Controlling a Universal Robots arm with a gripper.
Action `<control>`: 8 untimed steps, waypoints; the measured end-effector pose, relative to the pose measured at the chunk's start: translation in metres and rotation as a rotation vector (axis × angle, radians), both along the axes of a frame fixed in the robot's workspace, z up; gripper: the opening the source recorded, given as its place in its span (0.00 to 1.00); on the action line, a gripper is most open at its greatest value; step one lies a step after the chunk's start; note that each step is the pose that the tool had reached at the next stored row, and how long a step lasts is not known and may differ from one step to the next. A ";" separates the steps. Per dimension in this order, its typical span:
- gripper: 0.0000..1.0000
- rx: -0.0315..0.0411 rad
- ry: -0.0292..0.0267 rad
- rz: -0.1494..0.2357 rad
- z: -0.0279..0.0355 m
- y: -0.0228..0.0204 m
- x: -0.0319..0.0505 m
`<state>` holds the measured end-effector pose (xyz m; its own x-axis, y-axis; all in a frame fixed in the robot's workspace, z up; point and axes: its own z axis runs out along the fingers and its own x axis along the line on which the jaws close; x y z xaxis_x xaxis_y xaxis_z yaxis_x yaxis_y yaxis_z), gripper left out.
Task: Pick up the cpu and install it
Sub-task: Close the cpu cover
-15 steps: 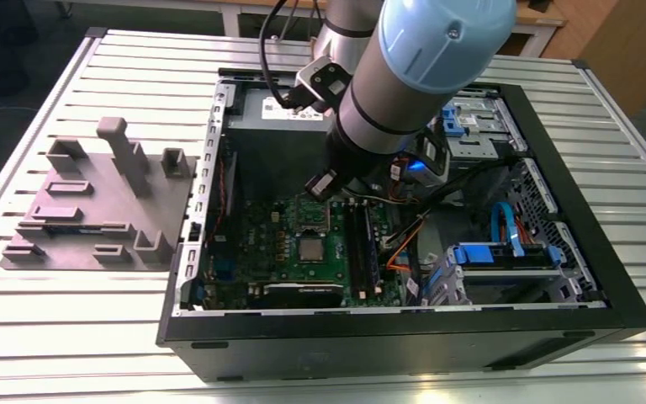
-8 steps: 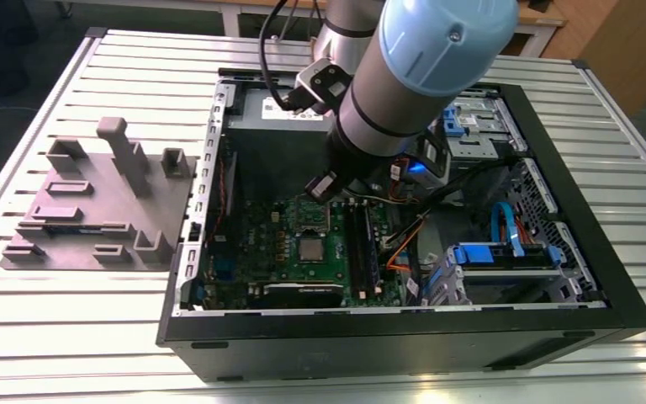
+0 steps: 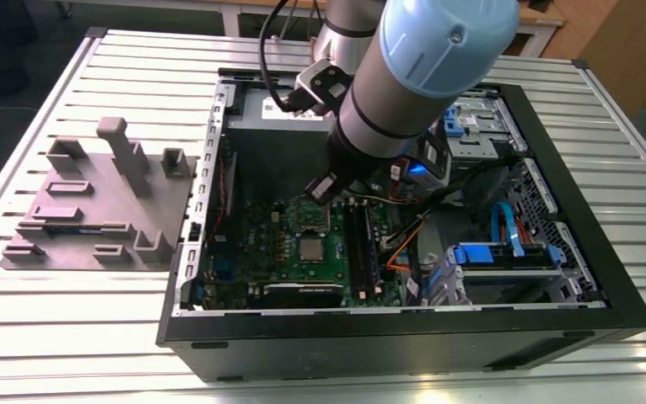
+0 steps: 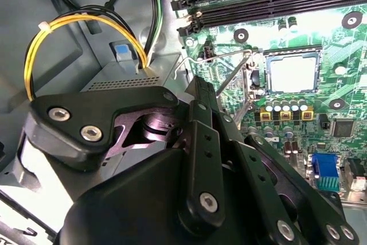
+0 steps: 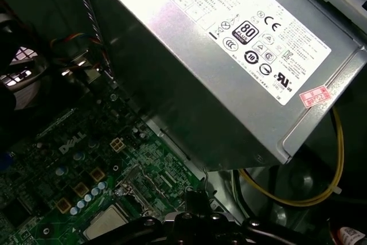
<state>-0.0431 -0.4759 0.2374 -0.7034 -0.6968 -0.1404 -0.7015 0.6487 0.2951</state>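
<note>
The cpu (image 3: 312, 248) lies flat in the socket of the green motherboard (image 3: 258, 244), its silver top showing. Both wrist views show the cpu (image 4: 293, 73) (image 5: 106, 222) inside the metal socket frame. A thin wire lever (image 4: 229, 55) stands raised beside the socket. In the exterior view my gripper (image 3: 323, 187) hangs inside the open computer case, a little above and behind the socket. The gripper (image 4: 199, 84) (image 5: 195, 198) looks shut and holds nothing.
A silver power supply (image 3: 278, 109) (image 5: 229, 55) fills the case's far end, close to the gripper. Yellow cables (image 4: 57, 27) loop beside it. Memory slots (image 3: 362, 244) and blue drive brackets (image 3: 503, 252) lie toward the exterior view's right. A grey block tray (image 3: 98, 202) stands outside the case.
</note>
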 end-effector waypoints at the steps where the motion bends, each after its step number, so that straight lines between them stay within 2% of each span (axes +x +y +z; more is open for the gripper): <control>1: 0.11 0.0000 0.0000 0.000 0.0000 -0.0002 0.0000; 8: 0.11 -0.0001 0.0001 0.000 0.0000 -0.0026 0.0000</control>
